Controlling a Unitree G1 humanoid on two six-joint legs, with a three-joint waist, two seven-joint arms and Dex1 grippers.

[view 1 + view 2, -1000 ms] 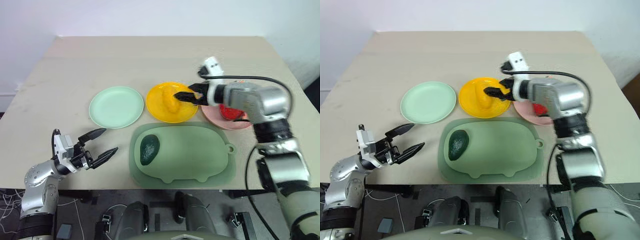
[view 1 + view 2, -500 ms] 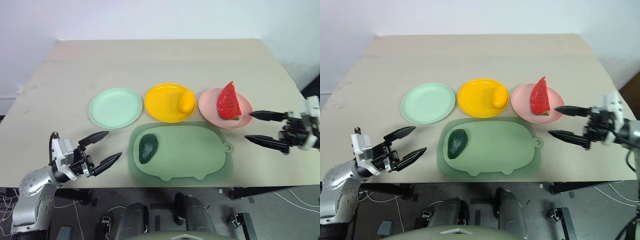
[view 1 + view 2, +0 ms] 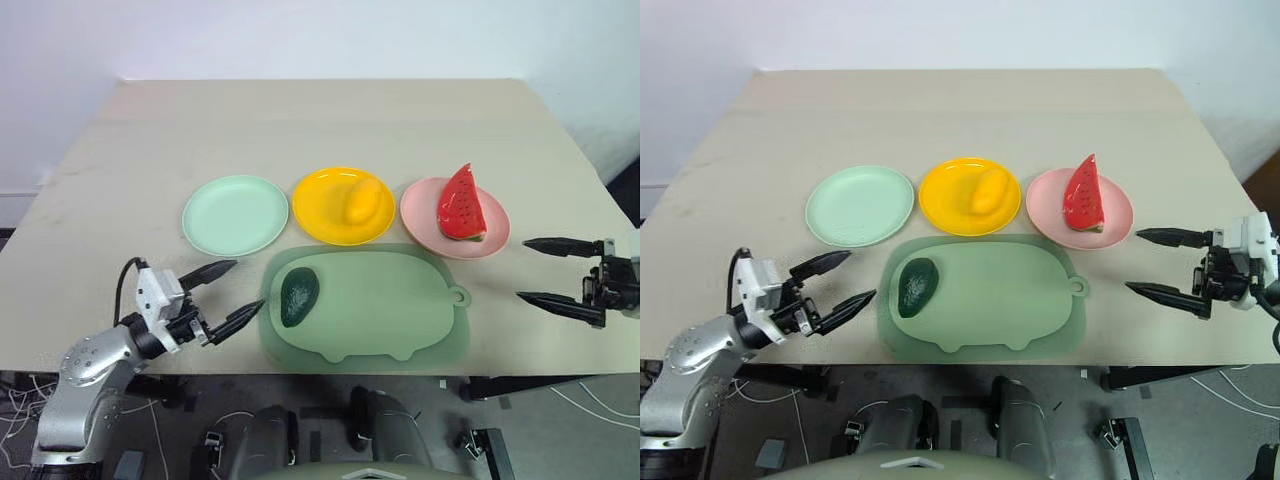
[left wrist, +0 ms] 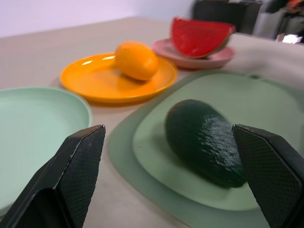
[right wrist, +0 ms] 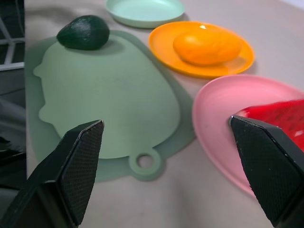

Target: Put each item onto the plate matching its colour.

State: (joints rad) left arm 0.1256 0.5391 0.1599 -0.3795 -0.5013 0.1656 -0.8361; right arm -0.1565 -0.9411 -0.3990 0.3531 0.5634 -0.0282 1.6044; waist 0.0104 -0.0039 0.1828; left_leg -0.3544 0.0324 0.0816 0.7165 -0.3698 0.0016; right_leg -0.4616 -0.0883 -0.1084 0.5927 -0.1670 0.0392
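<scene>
Beige laminate covers the table (image 3: 300, 120), and three round plates sit in a row across its middle. At nine o'clock of the row lies the mint green plate (image 3: 235, 214), bare. The yellow-orange plate (image 3: 343, 205) sits at the centre with the mango (image 3: 362, 202) resting on its three o'clock half. The pale pink plate (image 3: 454, 217) lies at three o'clock of the row and carries the watermelon wedge (image 3: 461, 203), standing on its rind with the red seeded face showing. Just at six o'clock of the plates spreads the large pale green mat (image 3: 365, 305), its small loop handle pointing toward three o'clock. The avocado (image 3: 298, 296) lies on the mat's nine o'clock end, not on any plate. The left gripper (image 3: 224, 295) hovers near the table's front edge, at nine o'clock of the avocado and apart from it, its two black fingers spread wide and holding nothing. The right gripper (image 3: 546, 271) hangs beyond the mat's three o'clock end, at five o'clock of the pink plate, fingers likewise spread wide and empty.
</scene>
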